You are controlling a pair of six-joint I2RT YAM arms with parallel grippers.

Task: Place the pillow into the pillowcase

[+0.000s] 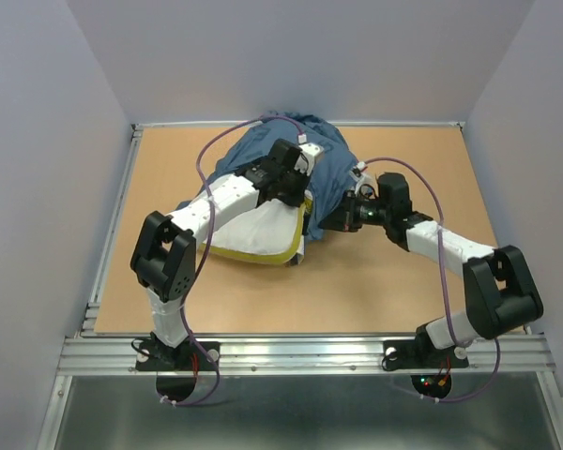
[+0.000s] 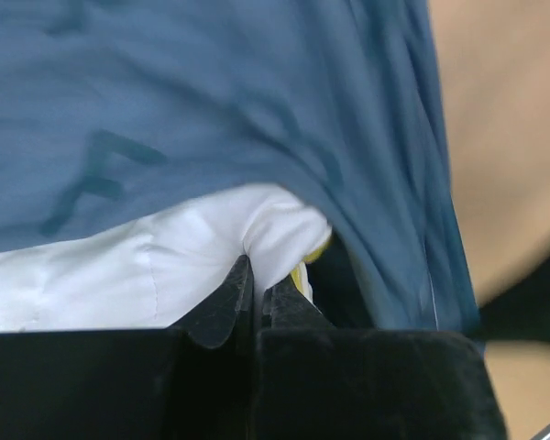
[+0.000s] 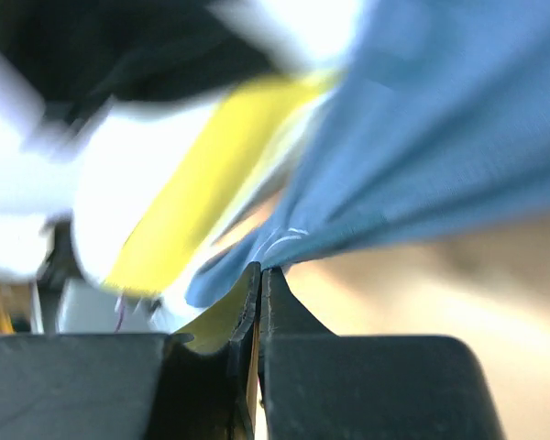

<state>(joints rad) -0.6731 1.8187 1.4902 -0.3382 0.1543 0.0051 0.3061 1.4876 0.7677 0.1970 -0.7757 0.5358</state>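
Mid-table, toward the far edge: pillow point(image 1: 263, 232) is held up at one corner over the wooden table point(image 1: 385, 281). Its far part is covered by the pillowcase point(image 1: 333, 164); the near part is exposed, white, with the yellow-green band point(image 1: 253, 255) running along its near edge. Pillowcase is bunched and wrinkled over the far half, heap reaching almost to the table's back rim. Left arm reaches in from the near left across the exposed pillow, wrist over the line where blue cloth meets white. Left gripper point(image 2: 257, 286): jaws pressed together with a fold of white pillow fabric pinched at the tips, right at a pillow corner. A bit of yellow band shows just right of the fingers; blue pillowcase drapes above and around that corner, with a dark letter-like print on it. Right arm comes in from the near right, wrist low at the pillowcase's right-hand side, near the pillow's right end. Right gripper point(image 3: 261, 275): jaws closed tight, tips nipping the blue hem of the pillowcase; cloth runs up and right from the pinch, looks taut. Right wrist view is blurred, but yellow band and white pillow sit left of the pinch, bare table to the right. Purple cables point(image 1: 203, 155) loop off both arms.
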